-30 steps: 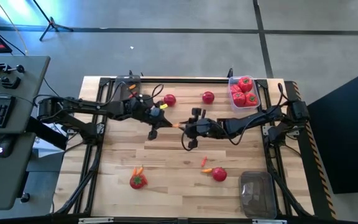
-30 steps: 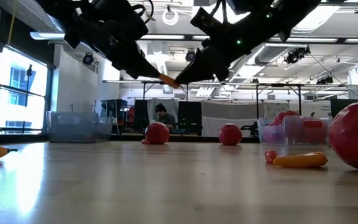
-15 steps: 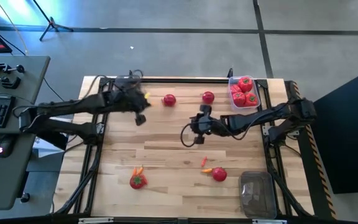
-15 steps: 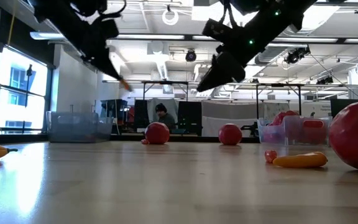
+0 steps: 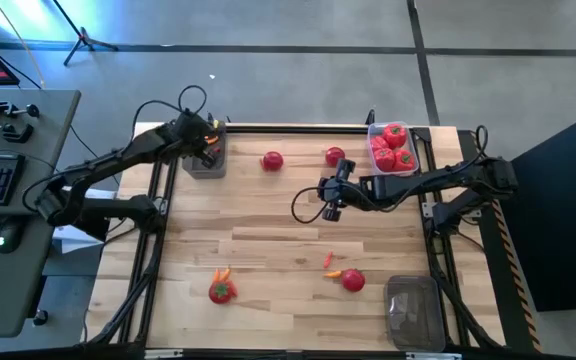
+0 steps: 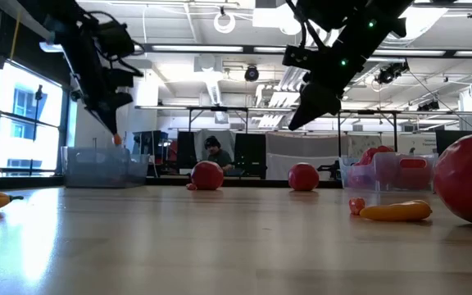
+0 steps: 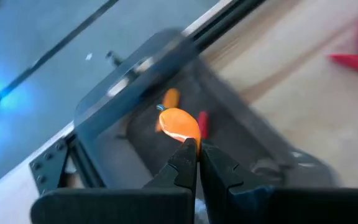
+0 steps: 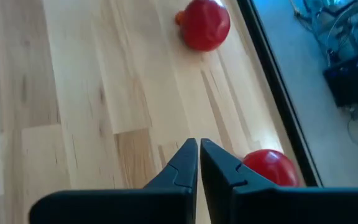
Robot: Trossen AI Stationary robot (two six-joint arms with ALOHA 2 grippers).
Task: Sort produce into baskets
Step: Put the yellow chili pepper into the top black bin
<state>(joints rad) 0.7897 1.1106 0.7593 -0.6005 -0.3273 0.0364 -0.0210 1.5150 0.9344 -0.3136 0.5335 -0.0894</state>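
High view hid the left gripper (image 5: pixel 206 143) over the far-left basket (image 5: pixel 205 160); earlier it sat mid-table. Low view showed the right gripper (image 6: pixel 301 117) raised, empty. Left wrist view showed fingers clamped on a glossy orange carrot (image 7: pixel 179 123) above the translucent tub. Right wrist view showed fingers together above the wooden table (image 8: pixel 73 93).

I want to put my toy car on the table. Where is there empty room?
The wide bare wood in the middle, between the two red tomatoes at the far edge and the carrots nearer the front. It's crowded by the tub of red peppers.
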